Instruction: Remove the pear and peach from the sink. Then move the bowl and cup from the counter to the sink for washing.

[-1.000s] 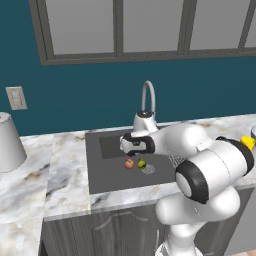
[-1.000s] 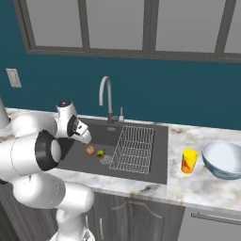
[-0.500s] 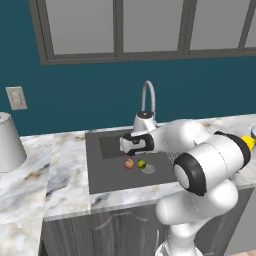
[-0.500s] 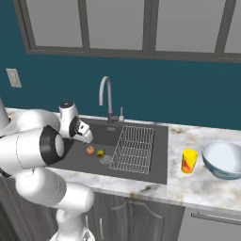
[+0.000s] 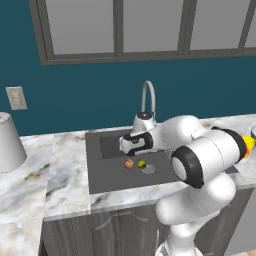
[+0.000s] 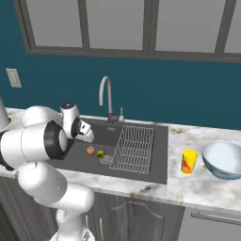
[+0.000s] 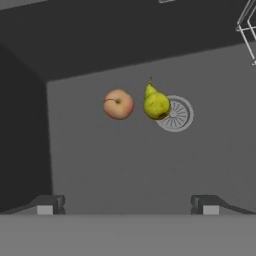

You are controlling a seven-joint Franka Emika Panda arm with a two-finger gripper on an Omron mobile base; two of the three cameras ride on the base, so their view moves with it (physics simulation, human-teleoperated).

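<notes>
Two fruits, peach (image 7: 118, 104) and pear (image 7: 156, 103), in sink (image 7: 125, 165); gripper (image 7: 127, 204) jaws wide, empty.

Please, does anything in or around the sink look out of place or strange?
No. Two fruits lie on the floor of the sink: the peach and, close beside it, the pear, which partly covers the round drain. Nothing looks spilled or broken.

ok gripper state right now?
Gripper: open, empty, above the dark grey sink floor, short of the reddish-orange round peach and yellow-green pear.
</notes>
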